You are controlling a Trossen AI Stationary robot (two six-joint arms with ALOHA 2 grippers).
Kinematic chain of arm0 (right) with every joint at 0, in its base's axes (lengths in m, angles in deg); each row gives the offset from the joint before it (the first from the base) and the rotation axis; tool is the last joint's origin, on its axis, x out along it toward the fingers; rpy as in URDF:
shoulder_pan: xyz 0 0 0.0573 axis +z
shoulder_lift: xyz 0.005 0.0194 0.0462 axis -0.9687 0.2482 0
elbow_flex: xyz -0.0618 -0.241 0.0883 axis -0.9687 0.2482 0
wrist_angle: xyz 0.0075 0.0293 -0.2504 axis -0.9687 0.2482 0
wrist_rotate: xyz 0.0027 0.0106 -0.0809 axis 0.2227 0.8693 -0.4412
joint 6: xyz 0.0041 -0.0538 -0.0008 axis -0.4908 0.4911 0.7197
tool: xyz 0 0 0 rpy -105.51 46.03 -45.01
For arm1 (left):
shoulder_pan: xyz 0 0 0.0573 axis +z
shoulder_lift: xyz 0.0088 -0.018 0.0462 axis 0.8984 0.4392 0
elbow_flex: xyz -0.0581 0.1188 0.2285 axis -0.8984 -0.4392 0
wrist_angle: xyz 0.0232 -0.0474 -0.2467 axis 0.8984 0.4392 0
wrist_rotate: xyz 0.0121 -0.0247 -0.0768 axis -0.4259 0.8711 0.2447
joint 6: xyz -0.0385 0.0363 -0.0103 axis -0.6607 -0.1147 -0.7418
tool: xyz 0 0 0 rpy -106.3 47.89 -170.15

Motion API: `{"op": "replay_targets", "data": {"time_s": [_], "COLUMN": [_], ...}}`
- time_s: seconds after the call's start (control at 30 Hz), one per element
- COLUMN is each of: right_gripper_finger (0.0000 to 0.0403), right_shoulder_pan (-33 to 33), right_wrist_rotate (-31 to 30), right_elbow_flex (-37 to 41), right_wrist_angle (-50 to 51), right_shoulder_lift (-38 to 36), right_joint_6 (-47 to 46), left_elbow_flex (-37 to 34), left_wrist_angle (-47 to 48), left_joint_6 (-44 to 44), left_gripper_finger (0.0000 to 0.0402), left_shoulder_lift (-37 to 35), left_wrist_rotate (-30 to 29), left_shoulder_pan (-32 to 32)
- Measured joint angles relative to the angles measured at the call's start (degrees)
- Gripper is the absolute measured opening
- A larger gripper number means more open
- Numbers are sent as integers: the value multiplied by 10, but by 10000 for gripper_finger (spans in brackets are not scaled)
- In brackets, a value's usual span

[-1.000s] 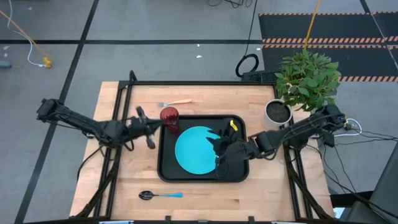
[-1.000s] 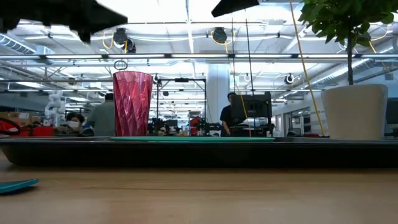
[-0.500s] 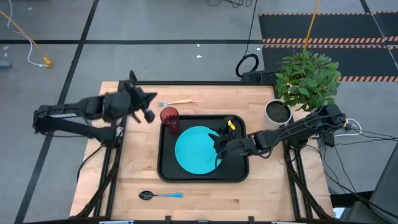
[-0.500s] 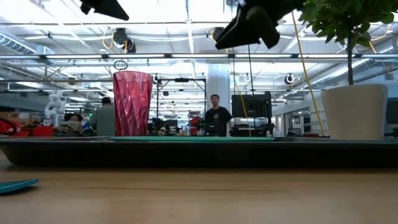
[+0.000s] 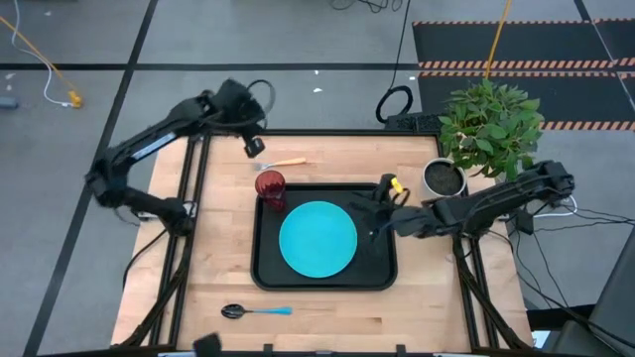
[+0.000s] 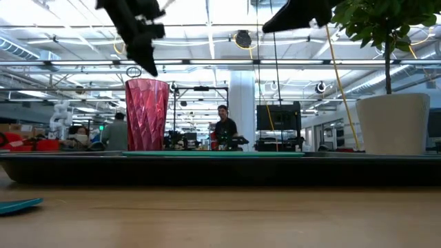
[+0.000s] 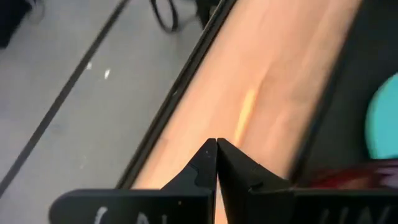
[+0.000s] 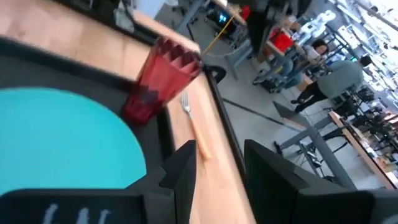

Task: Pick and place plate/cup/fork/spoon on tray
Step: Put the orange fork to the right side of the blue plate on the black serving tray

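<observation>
The black tray (image 5: 382, 268) lies mid-table with the turquoise plate (image 5: 317, 238) flat in it. The dark red cup (image 5: 269, 186) stands upright in the tray's far left corner. The orange-handled fork (image 5: 285, 163) lies on the wood beyond the tray, and the blue-handled spoon (image 5: 256, 311) lies by the near edge. My left gripper (image 5: 253, 149) hangs shut above the table's far edge, just left of the fork's tines, holding nothing (image 7: 216, 152). My right gripper (image 5: 365, 206) stands open over the tray's far right part, beside the plate, its fingers empty (image 8: 217, 162).
A white pot with a green plant (image 5: 444, 177) stands at the table's far right corner, close behind my right arm. Bare wood lies left and right of the tray. Beyond the table, people stand in the room (image 6: 222, 127).
My left gripper, still shut, has swung from beside the cup toward the table's far edge and tipped downward, ending above the fork's tine end. My right gripper, still open, has drawn back from over the plate's right edge toward the table's right; the plate now lies uncovered.
</observation>
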Motion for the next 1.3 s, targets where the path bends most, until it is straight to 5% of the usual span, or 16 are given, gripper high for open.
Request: {"op": "replay_targets", "data": {"time_s": [0.3,0.5,0.9,1.3], "right_gripper_finger": [125,125,125,125], "right_shoulder_pan": [-23,-52,-99,-124], "right_wrist_rotate": [-1,-1,31,77], "right_elbow_flex": [34,57,71,71], "right_wrist_angle": [-5,-4,-4,1], "right_shoulder_lift": [-79,-96,-98,-98], "right_joint_6": [33,36,41,24], "left_elbow_flex": [171,197,197,172], "left_wrist_angle": [164,211,188,179], "left_joint_6": [127,165,214,230], "left_gripper_finger": [5,26,160,175], "left_shoulder_lift": [197,279,328,352], "left_wrist_rotate": [88,102,86,87], "left_shoulder_pan": [48,53,42,33]}}
